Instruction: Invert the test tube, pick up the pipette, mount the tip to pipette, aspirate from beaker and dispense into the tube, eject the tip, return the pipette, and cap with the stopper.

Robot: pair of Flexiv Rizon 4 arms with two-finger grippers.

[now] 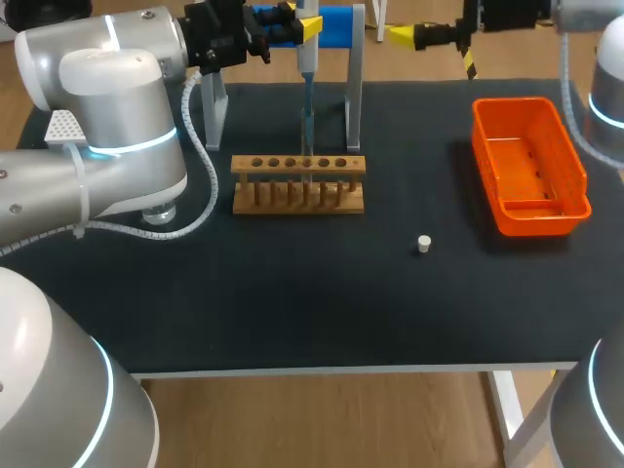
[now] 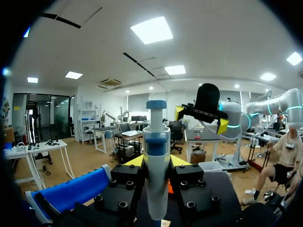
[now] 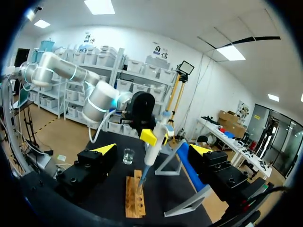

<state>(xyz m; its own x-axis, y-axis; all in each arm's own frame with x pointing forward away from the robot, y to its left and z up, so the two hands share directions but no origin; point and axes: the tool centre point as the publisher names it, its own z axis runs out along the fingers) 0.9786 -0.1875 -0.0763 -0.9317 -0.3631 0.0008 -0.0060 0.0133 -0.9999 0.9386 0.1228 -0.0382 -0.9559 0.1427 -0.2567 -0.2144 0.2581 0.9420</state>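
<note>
- While the left gripper (image 1: 295,29) keeps its fingers clamped on the white-and-blue plastic pipette (image 2: 156,161), the slim clear tip reaches down into the rack. I judge pick-up, tip mounting and aspirating to be done, and dispensing to be the step in hand.
- The beaker (image 3: 128,156) is a small clear glass cylinder. It stands to the left of the rack and is partly hidden under the left arm in the head view.
- The wooden rack (image 1: 297,183) is a pale bar with a row of round holes over upright pegs. The test tube is transparent, and I cannot tell it apart from the tip that enters one hole.
- The stand (image 1: 354,88) is a grey frame with a blue cradle behind the rack. It holds no pipette, so the return is yet to do.
- The stopper (image 1: 423,244) is a small, pale, stubby plug. It lies alone on the dark matte table (image 1: 292,312), well apart from the rack, so capping remains.
- The right gripper (image 1: 434,44) holds its fingers wide apart with nothing between them, above the table's far edge.
- The orange bin (image 1: 531,166) is glossy, rectangular plastic. It is probably meant for the ejected tip.
</note>
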